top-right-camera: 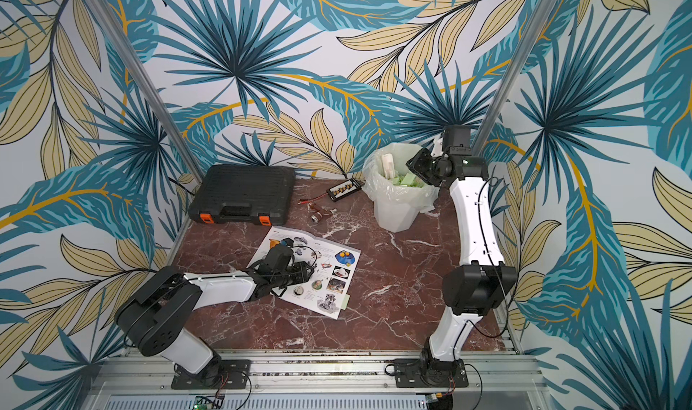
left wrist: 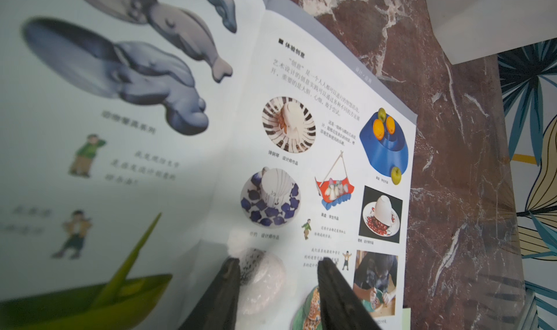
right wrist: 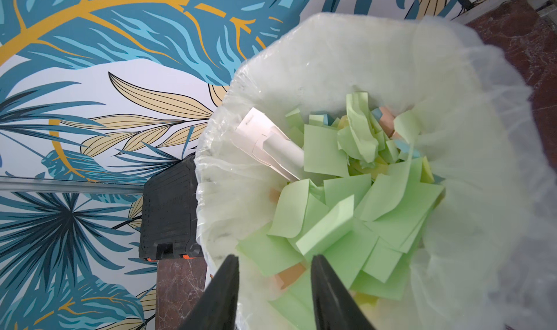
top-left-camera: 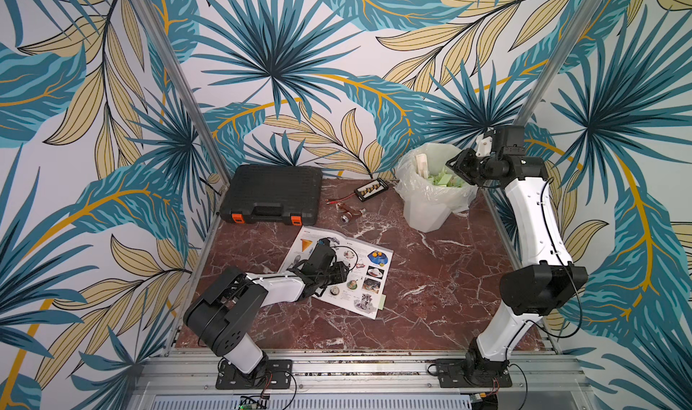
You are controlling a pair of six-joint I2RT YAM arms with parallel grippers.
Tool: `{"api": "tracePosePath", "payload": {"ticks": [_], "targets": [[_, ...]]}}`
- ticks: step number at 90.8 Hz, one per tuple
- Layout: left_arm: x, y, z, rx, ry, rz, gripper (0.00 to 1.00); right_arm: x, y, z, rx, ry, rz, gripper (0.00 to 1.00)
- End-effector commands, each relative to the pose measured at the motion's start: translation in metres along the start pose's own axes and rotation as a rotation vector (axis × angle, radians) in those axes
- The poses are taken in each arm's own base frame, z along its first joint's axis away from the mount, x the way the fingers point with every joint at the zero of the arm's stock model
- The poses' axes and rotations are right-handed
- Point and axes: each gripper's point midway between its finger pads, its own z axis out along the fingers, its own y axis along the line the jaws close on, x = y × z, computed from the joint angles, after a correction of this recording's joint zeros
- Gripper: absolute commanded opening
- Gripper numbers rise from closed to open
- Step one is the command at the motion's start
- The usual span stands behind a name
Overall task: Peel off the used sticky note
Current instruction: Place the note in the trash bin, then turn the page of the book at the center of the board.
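Observation:
An open picture booklet [top-left-camera: 374, 273] lies on the marble table [top-left-camera: 430, 296]. A pale green sticky note [top-left-camera: 382, 301] pokes out past the near right edge of its right page; the left wrist view shows a sliver of this note [left wrist: 406, 318]. My left gripper [left wrist: 278, 263] is open, tips down on the booklet's middle, well to the left of the note [top-right-camera: 345, 302]. My right gripper [right wrist: 274, 259] hangs open and empty over the lined bin [right wrist: 331, 57], which holds several crumpled green notes [right wrist: 325, 223]. In a top view the right gripper [top-left-camera: 458, 165] is at the bin's right rim.
A black tool case [top-left-camera: 273, 193] with orange latches stands at the back left. A small connector board [top-left-camera: 370, 190] with red wires and a small brown part [top-left-camera: 350, 214] lie between the case and the bin [top-left-camera: 427, 209]. Frame posts rise at both back corners.

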Motion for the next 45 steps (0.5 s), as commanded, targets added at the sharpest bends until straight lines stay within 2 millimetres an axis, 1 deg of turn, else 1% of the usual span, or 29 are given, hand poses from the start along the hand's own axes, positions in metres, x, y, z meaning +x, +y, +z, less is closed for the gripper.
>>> {"api": "tracePosePath", "payload": {"ticks": [1,11,14,26,32,40,45], "targets": [[0.045,0.04,-0.003,-0.14,0.167,-0.019,0.48,0.008,0.02,-0.03,-0.074,-0.007,-0.001,0.43],[0.043,0.035,-0.005,-0.127,0.164,-0.015,0.48,0.026,0.028,-0.039,-0.131,0.006,0.001,0.44],[0.043,0.034,-0.006,-0.125,0.163,-0.014,0.48,0.033,0.028,-0.039,-0.147,0.016,0.009,0.44],[0.041,0.029,-0.009,-0.113,0.158,-0.011,0.49,0.06,0.035,-0.05,-0.231,0.018,0.031,0.44],[0.04,0.026,-0.011,-0.107,0.154,-0.009,0.51,0.077,0.034,-0.052,-0.252,0.032,0.034,0.44],[0.039,0.023,-0.013,-0.101,0.147,-0.005,0.53,0.104,0.029,-0.051,-0.27,0.072,0.046,0.44],[0.039,0.02,-0.013,-0.096,0.144,-0.004,0.56,0.122,0.025,-0.048,-0.283,0.098,0.055,0.44]]}}
